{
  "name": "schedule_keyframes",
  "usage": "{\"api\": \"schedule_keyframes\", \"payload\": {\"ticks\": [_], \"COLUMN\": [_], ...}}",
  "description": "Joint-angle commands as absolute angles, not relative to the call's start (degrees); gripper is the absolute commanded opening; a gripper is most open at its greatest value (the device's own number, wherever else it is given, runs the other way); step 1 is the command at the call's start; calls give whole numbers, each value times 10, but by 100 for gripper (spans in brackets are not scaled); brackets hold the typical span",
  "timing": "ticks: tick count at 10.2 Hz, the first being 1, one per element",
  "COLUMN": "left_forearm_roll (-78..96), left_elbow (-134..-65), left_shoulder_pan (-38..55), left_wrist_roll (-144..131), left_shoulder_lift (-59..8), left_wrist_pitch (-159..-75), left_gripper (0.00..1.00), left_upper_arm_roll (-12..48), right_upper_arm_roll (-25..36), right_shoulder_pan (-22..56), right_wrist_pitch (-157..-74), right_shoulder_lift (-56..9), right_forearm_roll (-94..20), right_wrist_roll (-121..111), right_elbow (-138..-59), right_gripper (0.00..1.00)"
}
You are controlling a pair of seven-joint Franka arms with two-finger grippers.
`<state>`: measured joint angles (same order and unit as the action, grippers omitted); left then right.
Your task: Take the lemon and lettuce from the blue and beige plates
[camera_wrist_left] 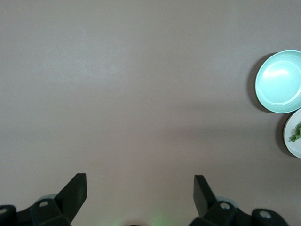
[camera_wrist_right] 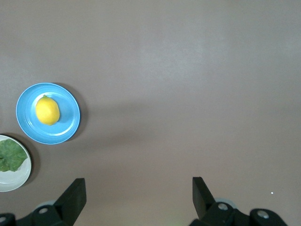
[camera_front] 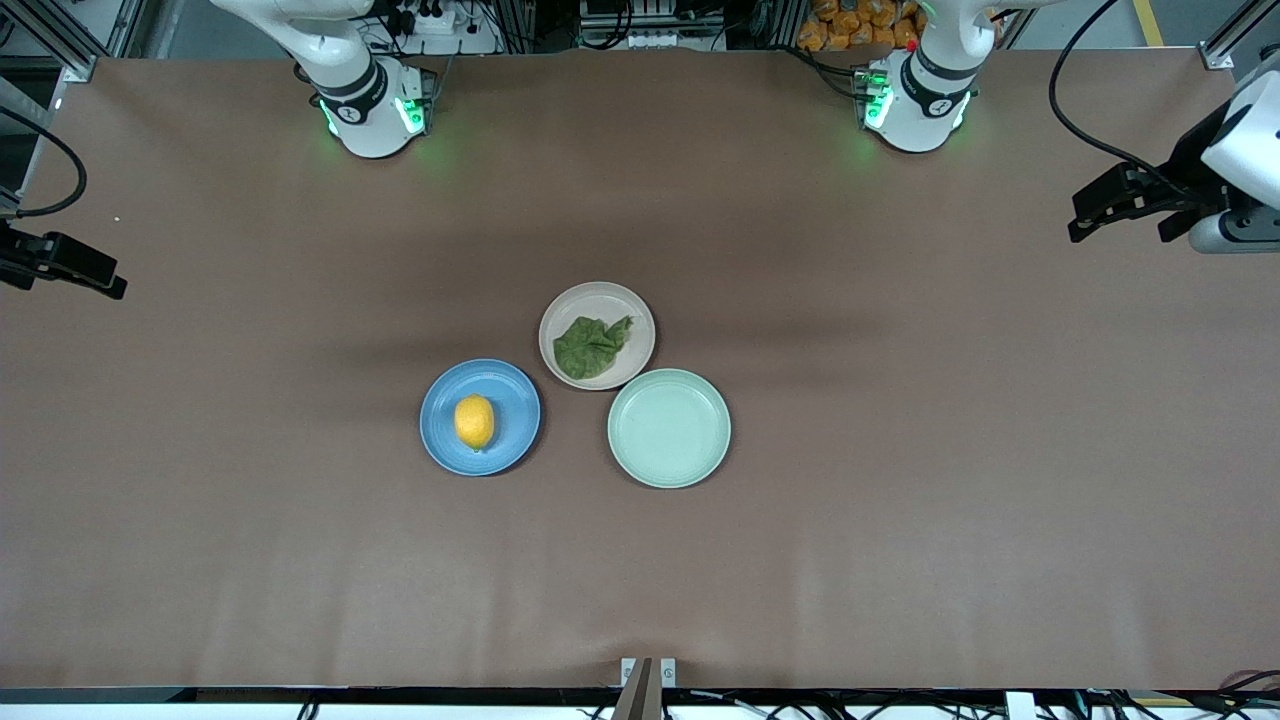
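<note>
While both wide-open, empty grippers hang at the table's ends, the lemon (camera_front: pixel 474 421) lies toward the right gripper (camera_wrist_right: pixel 138 188), the lettuce (camera_front: pixel 592 345) barely closer to the left gripper (camera_wrist_left: pixel 140 186).

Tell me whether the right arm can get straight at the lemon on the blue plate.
Probably yes. The lemon lies bare on the blue plate, with nothing over it. The right gripper is open over bare table at the right arm's end, and nothing stands between it and the plate.
</note>
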<state>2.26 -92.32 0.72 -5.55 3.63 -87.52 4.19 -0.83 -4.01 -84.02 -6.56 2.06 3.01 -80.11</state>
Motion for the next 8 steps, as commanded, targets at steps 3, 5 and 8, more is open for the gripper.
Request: {"api": "schedule_keyframes", "payload": {"ticks": [3,5,8], "left_forearm_roll": [37,37,40], "left_elbow": [-914,-915,-914], "left_shoulder_pan": [13,14,21], "left_wrist_roll": [-77,-89,-139], "left_shoulder_lift": [-9,-49,-102], "left_wrist_pitch": [-885,-924,-1011], "left_gripper": [100,100,100], "left_upper_arm_roll": [65,90,112], "right_upper_arm_roll": [-11,-11,-11], "right_shoulder_pan": [-47,-47,-47], "right_wrist_pitch": [-835,-833,-831], "right_shoulder_lift": [-61,-61,-62], "right_forearm_roll": [13,13,13], "right_wrist_roll": [28,28,28], "right_elbow": [-802,-803,-803], "right_gripper": [100,100,100]}}
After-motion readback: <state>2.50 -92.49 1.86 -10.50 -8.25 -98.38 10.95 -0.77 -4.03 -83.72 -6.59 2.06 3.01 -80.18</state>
